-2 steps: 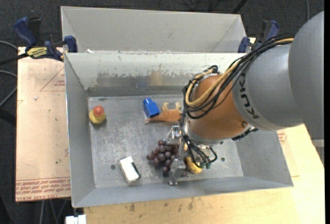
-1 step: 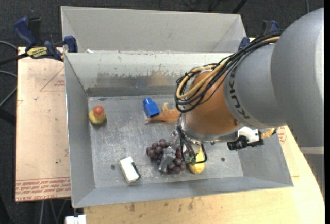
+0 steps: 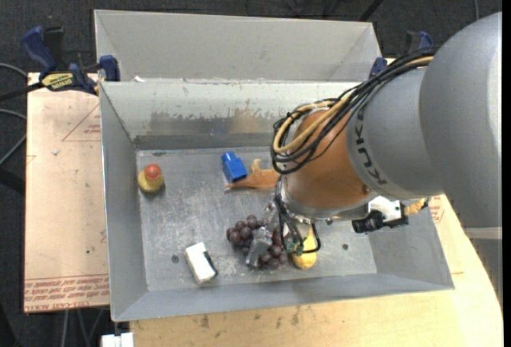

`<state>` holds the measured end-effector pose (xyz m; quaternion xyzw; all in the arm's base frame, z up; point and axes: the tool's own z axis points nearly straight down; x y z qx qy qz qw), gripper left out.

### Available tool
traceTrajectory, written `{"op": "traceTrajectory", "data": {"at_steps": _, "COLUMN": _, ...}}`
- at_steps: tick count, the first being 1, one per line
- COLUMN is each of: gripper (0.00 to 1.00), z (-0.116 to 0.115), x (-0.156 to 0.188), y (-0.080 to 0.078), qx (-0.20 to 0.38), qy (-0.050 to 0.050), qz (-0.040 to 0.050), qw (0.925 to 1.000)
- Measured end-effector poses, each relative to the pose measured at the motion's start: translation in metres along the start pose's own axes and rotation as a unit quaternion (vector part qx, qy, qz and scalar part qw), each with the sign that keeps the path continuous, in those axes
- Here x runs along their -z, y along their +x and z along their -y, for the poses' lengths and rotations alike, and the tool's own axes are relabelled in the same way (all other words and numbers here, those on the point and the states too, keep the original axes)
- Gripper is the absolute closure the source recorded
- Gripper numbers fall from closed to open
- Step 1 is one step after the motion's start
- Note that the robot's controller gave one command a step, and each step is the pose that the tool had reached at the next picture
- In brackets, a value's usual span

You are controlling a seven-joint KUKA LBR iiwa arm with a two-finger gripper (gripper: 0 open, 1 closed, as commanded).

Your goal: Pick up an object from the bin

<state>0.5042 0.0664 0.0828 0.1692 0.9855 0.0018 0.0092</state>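
Yellow with a red top, a small toy (image 3: 151,179) sits at the left of the bin (image 3: 120,202). We pass a white block (image 3: 200,263) and a blue block (image 3: 233,167), then a bunch of dark purple grapes (image 3: 242,234) at front centre. Our gripper (image 3: 274,246) is down among them; we cannot tell whether it is clenched or released.

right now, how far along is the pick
Done: the gripper sits low in the bin, at the purple grapes near the front wall, a yellow piece beside it. In hand: I cannot tell whether it grips the grapes yet. Left: lifting something clear; the grapes lie on the floor, and the blue block and white block lie apart.
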Motion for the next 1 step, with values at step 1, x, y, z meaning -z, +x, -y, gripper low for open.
{"op": "traceTrajectory", "data": {"at_steps": 1, "gripper": 1.00, "z": -0.0179, "x": 0.1699, "y": 0.0046, "qx": 0.003, "qy": 0.002, "qz": -0.0066, "qw": 1.0000}}
